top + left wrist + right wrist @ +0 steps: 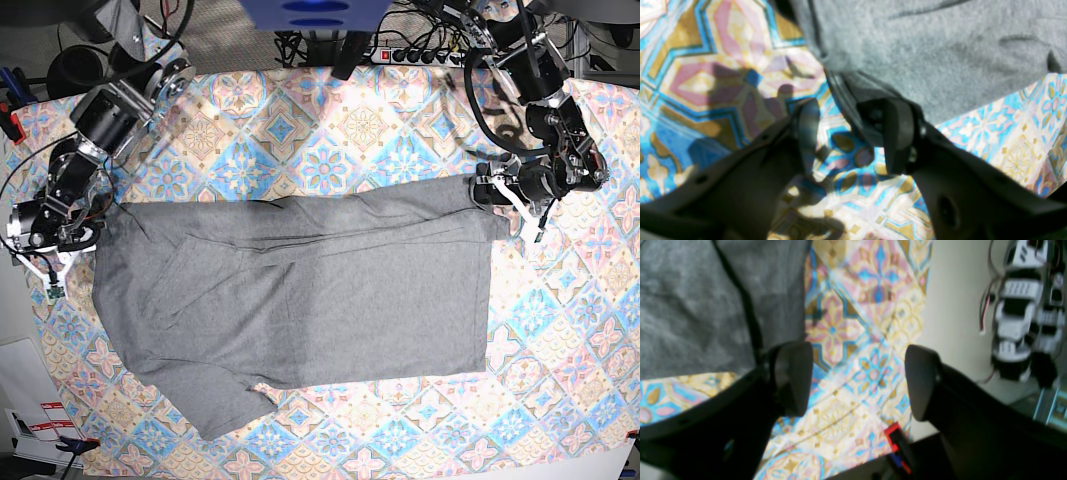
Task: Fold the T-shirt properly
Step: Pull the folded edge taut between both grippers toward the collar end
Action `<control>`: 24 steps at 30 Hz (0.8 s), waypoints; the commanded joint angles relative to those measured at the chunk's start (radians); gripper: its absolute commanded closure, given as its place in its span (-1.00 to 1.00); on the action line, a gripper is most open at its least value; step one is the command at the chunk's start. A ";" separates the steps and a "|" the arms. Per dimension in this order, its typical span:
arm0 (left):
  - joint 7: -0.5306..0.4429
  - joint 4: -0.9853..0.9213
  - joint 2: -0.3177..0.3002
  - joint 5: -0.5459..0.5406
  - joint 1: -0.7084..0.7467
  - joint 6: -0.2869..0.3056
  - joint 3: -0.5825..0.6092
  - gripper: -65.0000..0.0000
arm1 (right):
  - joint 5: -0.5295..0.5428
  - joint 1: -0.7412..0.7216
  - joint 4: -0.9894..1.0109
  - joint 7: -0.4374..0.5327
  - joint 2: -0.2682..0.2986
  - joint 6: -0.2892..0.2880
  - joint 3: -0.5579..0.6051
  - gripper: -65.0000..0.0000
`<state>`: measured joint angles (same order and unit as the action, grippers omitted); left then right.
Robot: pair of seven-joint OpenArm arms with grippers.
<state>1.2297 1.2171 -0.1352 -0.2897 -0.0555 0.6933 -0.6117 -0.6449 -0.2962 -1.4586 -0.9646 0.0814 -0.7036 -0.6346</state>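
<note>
The grey T-shirt (pixel 300 290) lies spread on the table, one short sleeve at the lower left. My left gripper (pixel 493 195) is open at the shirt's upper right corner. In the left wrist view the gripper (pixel 850 133) has patterned cloth between its fingers, and the shirt's (pixel 940 50) dark hem lies against the right finger (pixel 897 133). My right gripper (pixel 68 240) is open at the shirt's upper left edge. In the right wrist view the gripper (pixel 857 383) is empty over the cloth, with the shirt (pixel 683 306) just beyond its left finger (pixel 793 380).
The colourful tile-patterned cloth (pixel 330 130) covers the table. The table's left edge runs close to my right gripper, with bare pale surface (pixel 957 306) and robot hardware (pixel 1023 313) beyond. A power strip and cables (pixel 400 52) lie at the lower right. Papers (pixel 30 420) lie at the lower left.
</note>
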 commanded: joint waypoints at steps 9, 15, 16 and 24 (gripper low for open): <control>0.063 -0.015 0.016 0.024 0.012 0.005 0.011 0.06 | 0.142 -0.021 0.040 -0.050 -0.018 0.005 -0.051 -0.31; 0.063 -0.015 0.016 0.024 0.015 0.005 0.011 0.06 | 0.250 -0.019 0.124 -0.041 -0.015 0.005 -0.051 -0.31; 0.063 -0.015 0.016 0.024 0.016 0.005 0.011 0.06 | 0.254 -0.019 0.129 -0.041 -0.015 0.005 -0.051 -0.31; 0.063 -0.015 0.016 0.024 0.016 0.005 0.009 0.06 | 0.250 -0.018 0.192 0.028 -0.015 0.005 -0.103 -0.31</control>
<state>1.2263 1.2171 -0.1356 -0.2920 -0.0525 0.6933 -0.6121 -0.3904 -0.2989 -1.2507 -0.9386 0.0494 -0.7040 -0.7361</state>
